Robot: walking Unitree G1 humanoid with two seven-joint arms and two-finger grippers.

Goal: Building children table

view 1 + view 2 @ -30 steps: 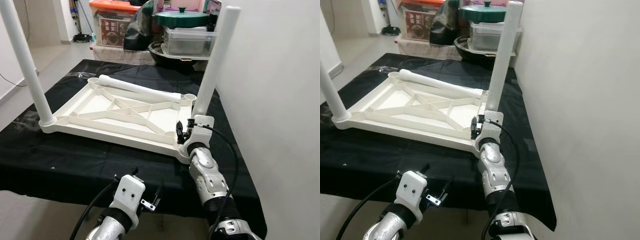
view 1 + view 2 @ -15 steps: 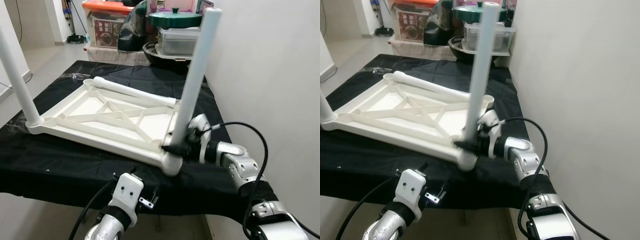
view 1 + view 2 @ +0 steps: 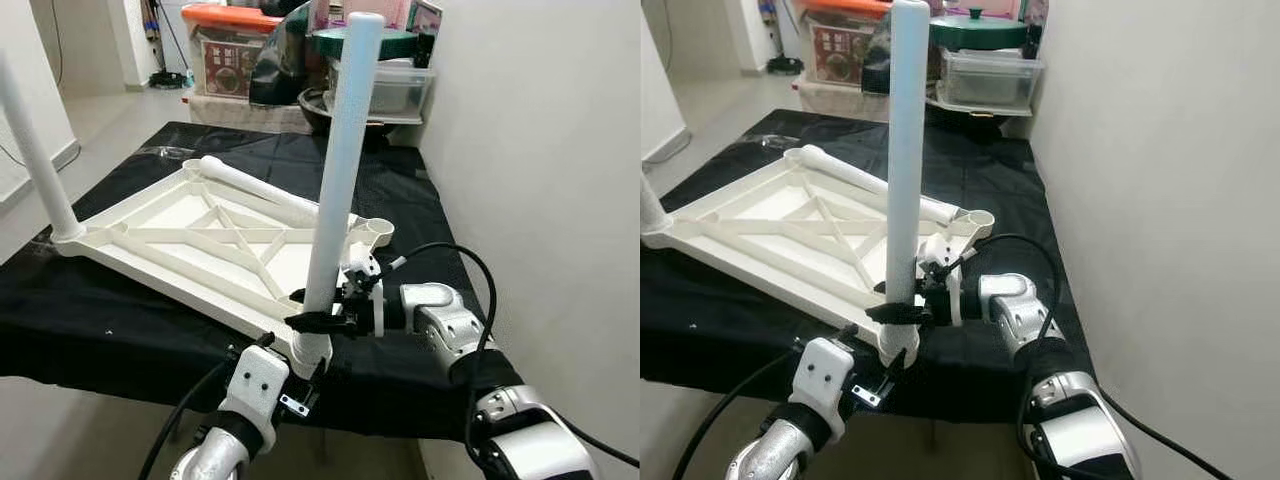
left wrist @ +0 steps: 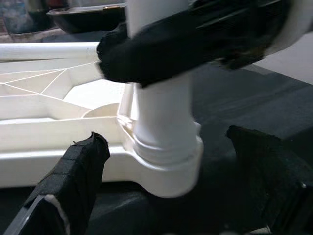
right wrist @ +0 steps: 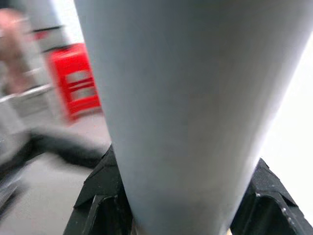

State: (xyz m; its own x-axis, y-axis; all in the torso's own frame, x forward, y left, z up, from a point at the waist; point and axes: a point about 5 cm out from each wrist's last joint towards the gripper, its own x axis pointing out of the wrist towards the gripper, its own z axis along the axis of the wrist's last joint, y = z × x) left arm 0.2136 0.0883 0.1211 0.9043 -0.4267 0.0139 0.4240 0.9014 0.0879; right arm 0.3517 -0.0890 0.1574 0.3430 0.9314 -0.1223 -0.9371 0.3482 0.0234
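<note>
An upside-down white table top (image 3: 190, 235) lies on a table draped in black cloth (image 3: 120, 330). One white leg (image 3: 338, 160) stands upright in the near right corner socket (image 4: 166, 147). My right gripper (image 3: 316, 320) reaches in from the right, shut on this leg just above the socket. A second leg (image 3: 28, 140) stands at the left corner. A third, loose leg (image 3: 262, 190) lies across the far side of the table top. My left gripper (image 4: 171, 181) is open, low at the front edge, its fingers (image 4: 73, 181) either side of the socket.
A white wall (image 3: 540, 150) runs close along the right. Behind the table stand storage boxes (image 3: 235, 45), a clear tub (image 3: 395, 85) and a green pot lid (image 3: 990, 30). The socket corner sits near the table's front edge (image 3: 150, 385). Open floor lies at the left (image 3: 100, 110).
The table top has turned. My right arm has swung round to the right side of the upright leg and closed on it low down. That corner now sits nearer the front edge and my left gripper.
</note>
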